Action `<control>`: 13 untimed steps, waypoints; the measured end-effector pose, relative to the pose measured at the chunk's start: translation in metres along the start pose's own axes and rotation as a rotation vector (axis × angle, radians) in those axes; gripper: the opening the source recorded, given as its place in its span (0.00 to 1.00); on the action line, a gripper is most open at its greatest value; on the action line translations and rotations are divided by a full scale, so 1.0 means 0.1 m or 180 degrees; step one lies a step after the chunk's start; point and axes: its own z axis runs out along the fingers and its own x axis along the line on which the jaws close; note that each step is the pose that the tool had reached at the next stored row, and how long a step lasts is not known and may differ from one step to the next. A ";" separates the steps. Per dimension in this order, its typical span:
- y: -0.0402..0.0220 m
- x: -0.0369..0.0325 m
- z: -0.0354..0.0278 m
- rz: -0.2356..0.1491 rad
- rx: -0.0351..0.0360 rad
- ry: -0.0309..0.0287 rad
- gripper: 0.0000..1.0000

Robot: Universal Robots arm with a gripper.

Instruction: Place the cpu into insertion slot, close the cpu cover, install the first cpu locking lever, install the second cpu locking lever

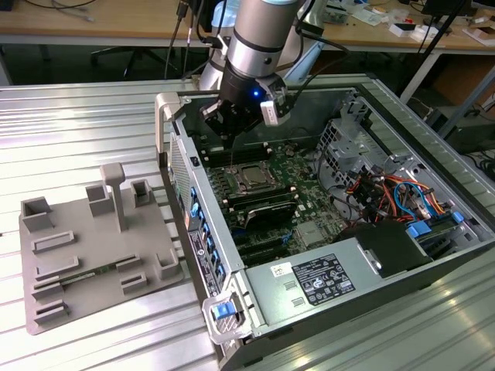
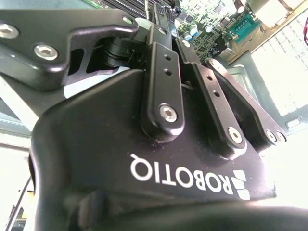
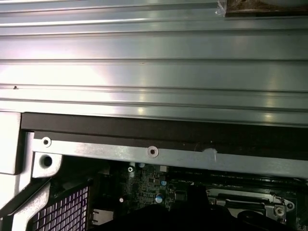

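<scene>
In the exterior view the cpu [image 1: 252, 177] lies silvery in the insertion slot [image 1: 264, 191] on the green board inside the open computer case. The cpu cover [image 1: 240, 171] looks to lie flat as a metal frame around it. My gripper [image 1: 230, 137] hangs just above the board at the socket's far corner, toward the exterior view's left, and looks shut with nothing between its fingers. A thin dark line, perhaps a locking lever [image 1: 233, 156], runs from under the fingertips to the socket's edge. The second wrist view shows the gripper [image 2: 161, 12] from behind. The first wrist view catches a silvery socket edge [image 3: 245, 201].
The case's side wall [image 1: 179, 166] and handle [image 1: 164, 108] rise close beside the gripper. Long black memory slots [image 1: 267, 212], a power supply [image 1: 317, 280], a drive cage [image 1: 344, 143] and coloured cables [image 1: 394, 193] crowd the case. A grey fixture plate [image 1: 89, 259] lies on the ribbed metal table.
</scene>
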 end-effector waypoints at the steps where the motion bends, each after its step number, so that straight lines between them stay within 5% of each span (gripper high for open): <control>1: 0.000 -0.002 0.000 0.0000 -0.0001 0.0000 0.11; 13: -0.003 -0.035 0.005 -0.0001 -0.0012 -0.0001 0.11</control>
